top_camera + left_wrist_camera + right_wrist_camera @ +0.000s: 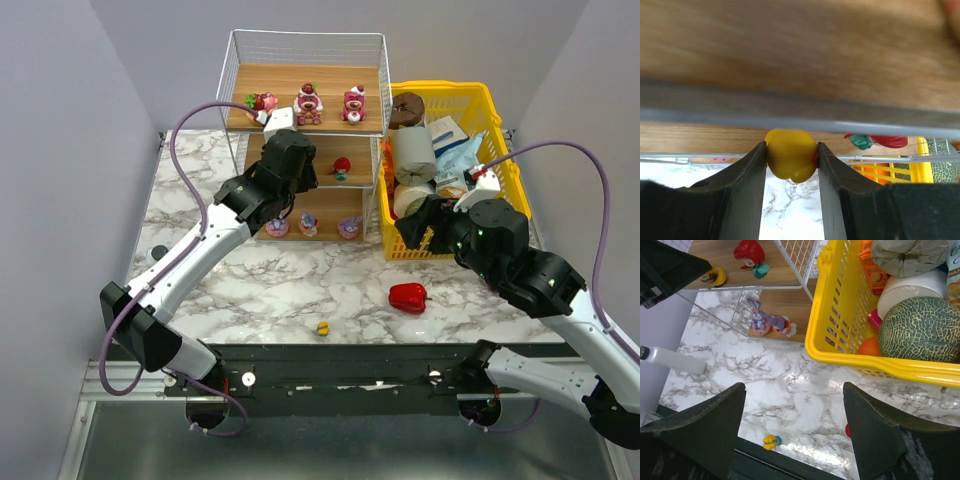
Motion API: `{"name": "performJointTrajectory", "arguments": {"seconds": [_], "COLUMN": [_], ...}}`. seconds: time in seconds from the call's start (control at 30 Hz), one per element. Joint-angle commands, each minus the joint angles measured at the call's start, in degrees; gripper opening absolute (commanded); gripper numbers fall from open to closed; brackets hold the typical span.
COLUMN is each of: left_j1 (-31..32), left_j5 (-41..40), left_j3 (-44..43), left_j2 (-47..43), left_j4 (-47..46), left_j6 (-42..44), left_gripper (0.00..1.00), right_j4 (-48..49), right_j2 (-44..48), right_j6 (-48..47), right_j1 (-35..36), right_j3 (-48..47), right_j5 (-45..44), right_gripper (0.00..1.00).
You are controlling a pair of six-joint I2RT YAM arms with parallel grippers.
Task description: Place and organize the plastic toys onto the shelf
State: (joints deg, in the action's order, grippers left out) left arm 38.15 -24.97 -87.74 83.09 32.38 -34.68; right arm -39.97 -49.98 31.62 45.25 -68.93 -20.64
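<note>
My left gripper [297, 168] reaches into the middle tier of the shelf [300, 76] and is shut on a yellow duck [790, 159], held just below a wooden board [790, 50]. A red-haired figurine [342, 167] stands on that tier to its right. Three pink and red figurines [308, 103] stand on the top tier and three purple-pink bunnies [308, 226] on the bottom tier. A small yellow toy [323, 327] lies on the marble near the front edge and also shows in the right wrist view [770, 441]. My right gripper [795, 432] is open and empty above the table.
A yellow basket [500, 130] full of groceries, with a melon [920, 330], stands right of the shelf, close to my right gripper. A red bell pepper [408, 297] lies on the marble table [250, 290] in front of the basket.
</note>
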Motion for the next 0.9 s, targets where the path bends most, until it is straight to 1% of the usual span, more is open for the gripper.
{"name": "performJointTrajectory", "arguments": {"seconds": [0.0,0.3,0.4,0.53,0.87], "left_j1": [-0.36,-0.36,-0.36,-0.36,-0.36], "left_j5": [2.73,2.47,2.12,1.51,0.89], "left_j3": [-2.34,-2.78,-2.61,-0.15,1.7], "left_j2": [1.55,2.87,3.13,2.52,2.69], "left_j4": [-0.3,-1.0,-1.79,-4.69,-6.54], "left_j6": [0.93,1.63,2.15,2.86,3.56], "left_gripper": [0.3,0.35,0.39,0.46,0.56], "right_j4": [-0.55,-0.11,-0.11,-0.11,-0.11], "right_j2": [-0.3,0.14,0.4,0.67,1.37], "right_j6": [0.73,0.99,0.99,0.9,0.82], "right_j1": [-0.43,-0.43,-0.43,-0.43,-0.43], "right_j3": [0.46,1.6,1.86,2.22,2.66], "right_j5": [-1.77,-1.68,-1.86,-1.86,-1.94], "right_gripper": [0.86,0.86,0.86,0.86,0.86]}}
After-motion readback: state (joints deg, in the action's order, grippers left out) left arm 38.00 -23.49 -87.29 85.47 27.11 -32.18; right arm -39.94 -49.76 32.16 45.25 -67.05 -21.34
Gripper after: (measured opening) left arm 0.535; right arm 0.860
